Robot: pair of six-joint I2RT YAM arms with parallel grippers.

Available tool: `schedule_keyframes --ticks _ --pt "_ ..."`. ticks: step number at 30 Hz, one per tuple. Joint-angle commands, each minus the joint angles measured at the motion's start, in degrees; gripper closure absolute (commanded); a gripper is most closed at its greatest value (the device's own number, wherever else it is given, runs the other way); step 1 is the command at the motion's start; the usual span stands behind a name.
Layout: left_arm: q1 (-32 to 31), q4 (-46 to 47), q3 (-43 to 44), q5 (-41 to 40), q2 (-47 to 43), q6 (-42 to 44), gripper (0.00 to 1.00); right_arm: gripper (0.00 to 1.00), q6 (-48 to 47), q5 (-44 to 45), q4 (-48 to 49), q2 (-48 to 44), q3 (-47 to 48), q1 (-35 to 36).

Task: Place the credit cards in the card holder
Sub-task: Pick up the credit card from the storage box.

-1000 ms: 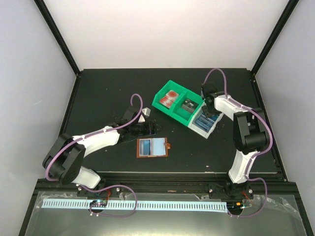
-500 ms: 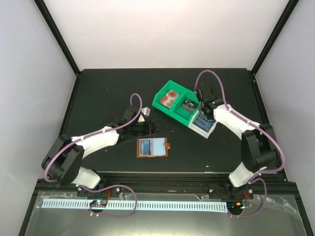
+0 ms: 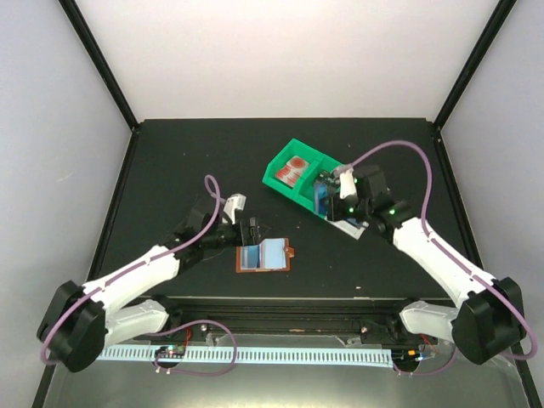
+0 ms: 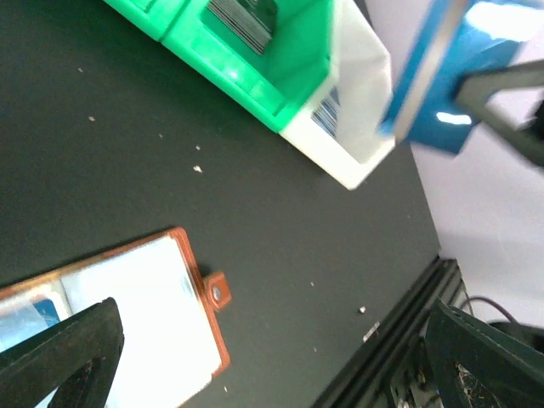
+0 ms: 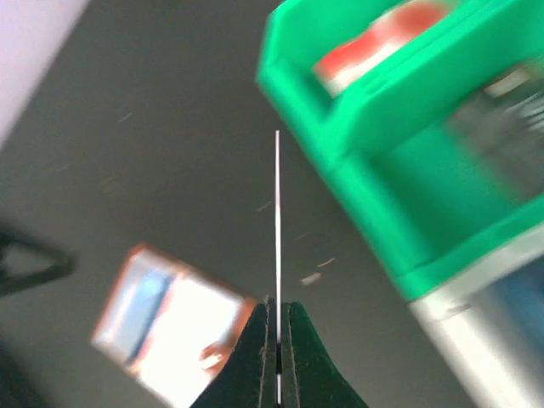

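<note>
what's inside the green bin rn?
Green bin: red cards in one compartment, dark cards in the other. Whatever lies beneath the top cards is covered, so no count.

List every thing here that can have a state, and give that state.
card holder: open, lying flat, tucked card in one side.
held blue card: lifted, pinched on edge.
right gripper: shut on the held blue card.
left gripper: open, beside the card holder.
green bin: red cards in one compartment, dark cards in the other.
grey bin: contents mostly hidden.
</note>
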Motion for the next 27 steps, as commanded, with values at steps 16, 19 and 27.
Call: schedule_keyframes --ticks 16,19,27 --pt "0.07 12.87 -19.23 16.72 -21.44 -12.54 0.33 0.99 46.73 -38.57 62.32 12.08 -20.0 20.83" --pt "0.0 12.59 -19.75 16.55 -23.12 -13.91 0.52 0.99 48.32 -38.86 65.17 12.86 -20.96 20.8" --pt "0.04 13.91 -20.83 15.98 -28.26 -15.86 0.83 0.99 48.32 -37.7 64.08 11.05 -23.2 20.84"
